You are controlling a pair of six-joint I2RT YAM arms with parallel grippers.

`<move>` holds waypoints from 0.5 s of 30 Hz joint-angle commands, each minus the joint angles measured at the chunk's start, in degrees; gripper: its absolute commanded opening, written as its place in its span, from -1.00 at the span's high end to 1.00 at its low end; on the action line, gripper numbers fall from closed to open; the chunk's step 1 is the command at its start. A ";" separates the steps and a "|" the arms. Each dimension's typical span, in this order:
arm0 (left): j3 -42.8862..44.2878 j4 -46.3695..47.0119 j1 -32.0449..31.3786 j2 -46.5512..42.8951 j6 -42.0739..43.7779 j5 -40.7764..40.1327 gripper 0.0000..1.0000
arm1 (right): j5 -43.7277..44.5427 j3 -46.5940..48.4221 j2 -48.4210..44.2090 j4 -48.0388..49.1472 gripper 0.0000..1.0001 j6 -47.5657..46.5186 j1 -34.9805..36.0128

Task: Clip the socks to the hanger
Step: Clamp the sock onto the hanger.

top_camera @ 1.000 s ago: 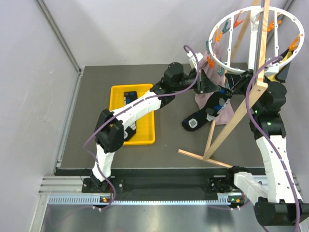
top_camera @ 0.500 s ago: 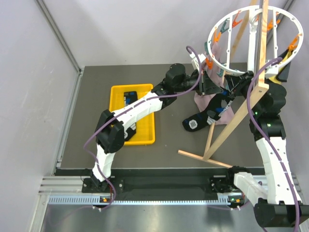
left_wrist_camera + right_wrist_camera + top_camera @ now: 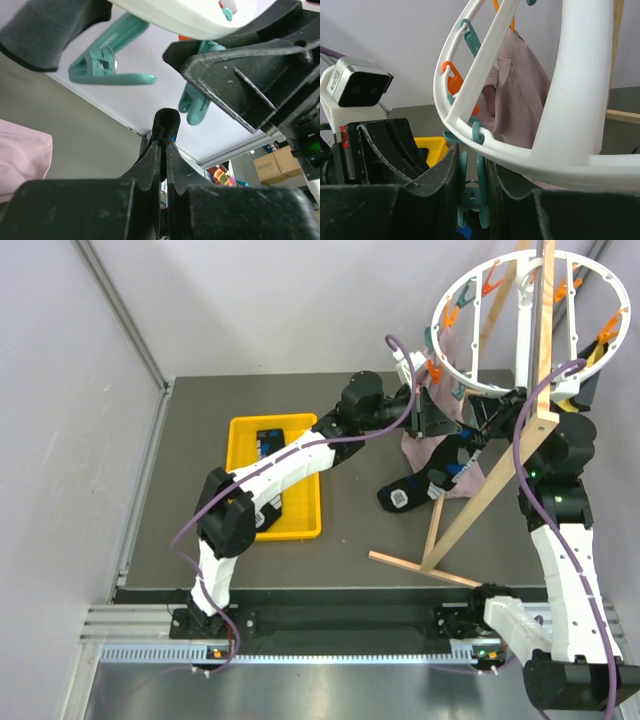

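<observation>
Hanger: white ring with clips hung under its rim. Every place below is given relative to it.
Right fingers: the right fingers sit just under the ring's rim and are clamped on a teal clip, one on each side of it.
Left fingers: the left fingers are clenched on the top edge of a black sock, just below the same stretch of rim.
Sock position: only the pinched edge is up at the ring. The rest hangs down and away from it, and the foot end seems to reach the table below.
Sock axis: roughly vertical at the edge, then slanting off under the ring.
Key relation: from the left wrist, the clip's lower tips show up and to the right of the sock's edge, near it but not touching.
Nearer arm: the left one, since it carries the sock. The right one only has to hold the clip.
Next move, as a judgement: lift the edge across and up into the clip's mouth.
Neighbour: a pink garment hangs from the ring just behind the clip and could get in the way.
Clip mouth: I cannot tell whether it is open.
</observation>
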 commanded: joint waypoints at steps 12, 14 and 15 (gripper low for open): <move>0.26 8.60 -0.09 -3.77 -3.26 2.01 1.00 | -3.77 -1.67 -0.71 -2.97 1.00 0.94 -0.48; 0.70 8.42 0.00 -3.33 -3.34 1.92 1.00 | -3.68 -1.41 -0.80 -3.32 1.00 0.85 -0.48; 0.62 8.59 -0.09 -3.33 -3.43 1.83 1.00 | -3.68 -1.32 -0.71 -3.32 1.00 0.68 -0.48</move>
